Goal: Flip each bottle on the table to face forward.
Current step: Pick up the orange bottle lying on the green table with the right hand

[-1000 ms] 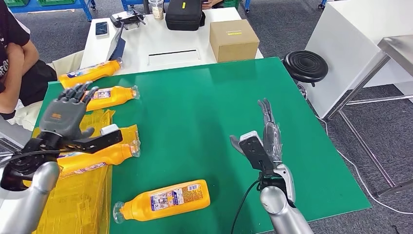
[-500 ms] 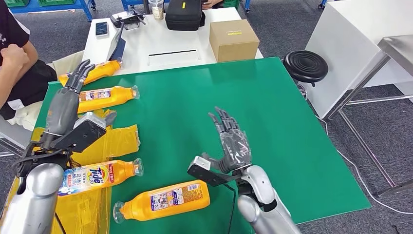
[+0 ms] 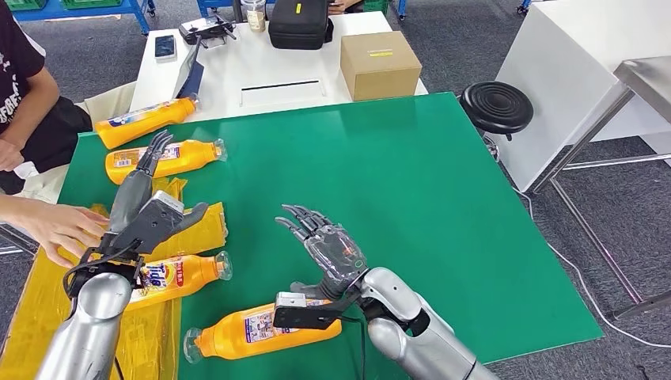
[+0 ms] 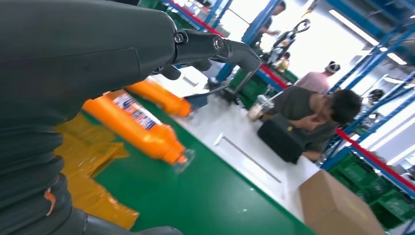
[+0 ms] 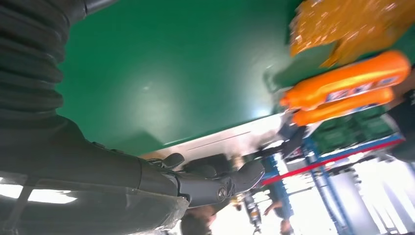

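Note:
Several orange bottles lie on their sides. One (image 3: 265, 324) is at the green mat's front edge, its small-print label up. A bottle showing the Tide logo (image 3: 178, 277) lies on yellow bags to its left. Another bottle (image 3: 162, 158) (image 4: 137, 122) is at the mat's far left, and one more (image 3: 146, 119) (image 4: 159, 95) rests just beyond it. My right hand (image 3: 328, 253) (image 5: 195, 183) hovers open just above and behind the front bottle, holding nothing. My left hand (image 3: 142, 198) (image 4: 215, 46) is open, fingers stretched toward the far-left bottle, above the yellow bags.
A person's hand (image 3: 59, 229) rests on the yellow bags (image 3: 190, 226) at the left edge. Behind the green mat (image 3: 380, 158) stands a white table with a cardboard box (image 3: 380, 65), a black bag (image 3: 298, 24) and a phone. A black stool (image 3: 497, 107) is at the right.
My right hand swung left and down from mid-mat to just above the front bottle. My left hand turned and moved a little right. A person's hand reached onto the yellow bags.

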### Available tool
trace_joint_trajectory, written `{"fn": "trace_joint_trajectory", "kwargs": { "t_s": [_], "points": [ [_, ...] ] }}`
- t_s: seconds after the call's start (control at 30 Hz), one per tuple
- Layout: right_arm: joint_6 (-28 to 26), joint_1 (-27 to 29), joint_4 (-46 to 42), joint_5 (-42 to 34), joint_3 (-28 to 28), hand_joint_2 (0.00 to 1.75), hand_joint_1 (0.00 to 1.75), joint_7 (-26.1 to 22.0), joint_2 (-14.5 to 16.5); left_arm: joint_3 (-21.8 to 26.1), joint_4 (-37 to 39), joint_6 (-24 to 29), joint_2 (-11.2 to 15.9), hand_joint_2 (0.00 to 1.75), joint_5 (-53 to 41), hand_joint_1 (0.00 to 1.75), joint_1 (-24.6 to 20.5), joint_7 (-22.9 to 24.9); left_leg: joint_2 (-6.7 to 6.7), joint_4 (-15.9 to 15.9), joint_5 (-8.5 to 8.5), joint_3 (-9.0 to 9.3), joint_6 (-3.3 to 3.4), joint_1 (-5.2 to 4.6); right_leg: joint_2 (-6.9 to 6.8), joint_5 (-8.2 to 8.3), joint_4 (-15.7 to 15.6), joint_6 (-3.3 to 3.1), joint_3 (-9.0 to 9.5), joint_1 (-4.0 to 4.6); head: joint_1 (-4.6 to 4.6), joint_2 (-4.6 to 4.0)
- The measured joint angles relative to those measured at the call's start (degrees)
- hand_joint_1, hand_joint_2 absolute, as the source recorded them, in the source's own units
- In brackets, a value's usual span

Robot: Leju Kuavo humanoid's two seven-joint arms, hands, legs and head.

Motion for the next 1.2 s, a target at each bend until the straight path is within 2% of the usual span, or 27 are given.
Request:
{"fn": "trace_joint_trajectory", "kwargs": {
  "t_s": [0.33,0.57,0.73,0.97,1.2],
  "points": [
    [-0.4,-0.6,-1.7,-2.1,4.0,1.75,0.00,-0.3,-2.1,2.1,4.5,0.2,-0.7,1.75,0.8,0.00,0.7,-0.5,-0.02,0.0,0.00,0.00,0.00,0.00,0.00,0.00,0.0,0.00,0.00,0.00,0.01,0.00],
    [-7.7,4.4,-3.7,-3.9,4.4,1.75,0.00,0.0,-2.5,3.7,8.6,0.8,-1.0,1.75,2.5,0.00,0.6,-1.4,-0.03,0.0,-0.01,0.00,-0.01,0.00,-0.01,-0.01,0.0,0.00,-0.01,0.00,0.01,0.00],
    [-10.9,8.9,-3.5,-0.7,4.4,1.75,0.00,1.5,-1.8,4.9,12.5,1.7,-1.4,1.75,3.1,0.00,0.4,-2.1,0.02,0.0,-0.04,0.00,-0.03,0.01,0.00,-0.01,0.0,-0.01,-0.03,0.01,0.01,0.00],
    [-16.6,11.2,-1.6,8.2,4.4,1.75,0.00,7.0,0.3,6.2,15.4,1.8,-2.3,1.75,3.6,0.00,0.3,-1.8,0.04,0.0,-0.03,0.01,-0.03,0.01,0.00,-0.01,0.0,-0.01,-0.02,0.01,0.01,0.00],
    [-17.4,12.4,0.4,13.7,4.2,1.75,0.00,10.3,1.4,7.8,18.1,2.0,-2.8,1.75,4.2,0.00,0.2,-1.4,0.04,0.0,-0.03,0.00,-0.03,0.00,0.00,-0.01,0.0,-0.01,-0.02,0.00,0.02,0.00]
  ]
}}
